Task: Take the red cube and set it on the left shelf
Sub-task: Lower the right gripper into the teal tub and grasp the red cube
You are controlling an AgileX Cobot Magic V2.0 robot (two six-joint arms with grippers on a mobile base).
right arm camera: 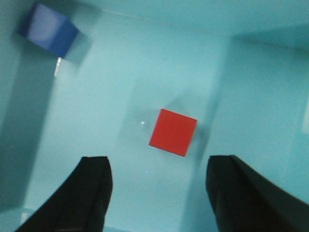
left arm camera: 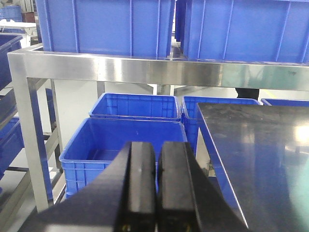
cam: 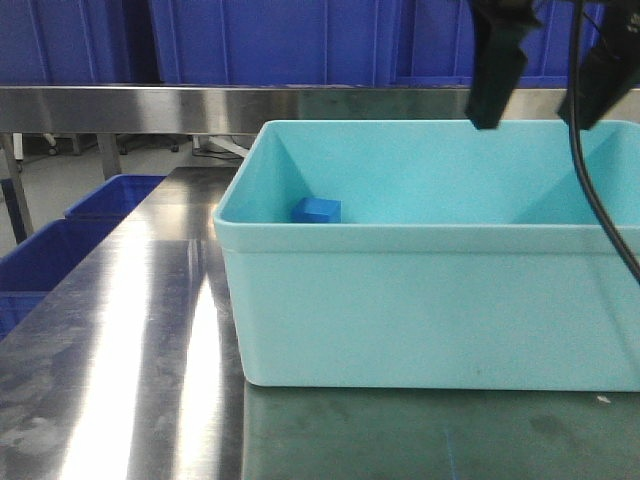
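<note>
The red cube (right arm camera: 173,132) lies on the floor of the teal bin (right arm camera: 120,82), seen from above in the right wrist view. My right gripper (right arm camera: 159,162) hangs over the bin, open and empty, with the cube just ahead of the gap between its fingers. In the front view this gripper (cam: 532,120) is above the bin's (cam: 430,300) back right, and the bin's wall hides the red cube. My left gripper (left arm camera: 157,159) is shut and empty, off the table's left side, facing the steel shelf rail (left arm camera: 145,70).
A blue cube (cam: 317,210) sits in the bin's far left corner and shows in the right wrist view (right arm camera: 48,35). Blue crates (left arm camera: 125,145) stand on the floor left of the steel table (cam: 130,380). Large blue crates (left arm camera: 106,24) fill the shelf.
</note>
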